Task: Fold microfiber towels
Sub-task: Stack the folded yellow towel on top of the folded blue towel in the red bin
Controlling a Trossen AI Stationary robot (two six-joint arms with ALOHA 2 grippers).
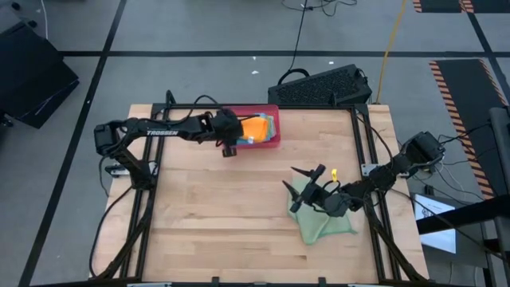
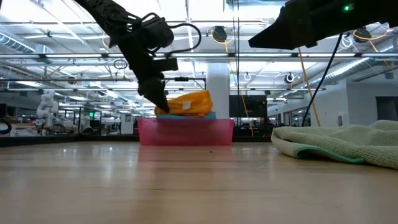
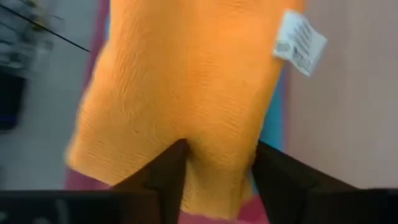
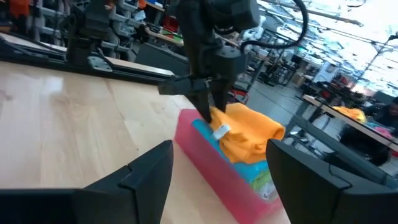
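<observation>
Left gripper (image 3: 214, 163) sits over the pink tray (image 1: 268, 142), fingers parted either side of the folded orange towel (image 3: 186, 87) on the stack. Right gripper (image 1: 307, 185) hangs partly open and empty well above the crumpled green towel (image 1: 323, 223).

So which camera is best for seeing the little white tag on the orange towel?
The left wrist view: the white tag shows large and close on the orange towel. The right wrist view shows it only as a small white speck. In the high and low views the tag is at most a small pale patch.
</observation>
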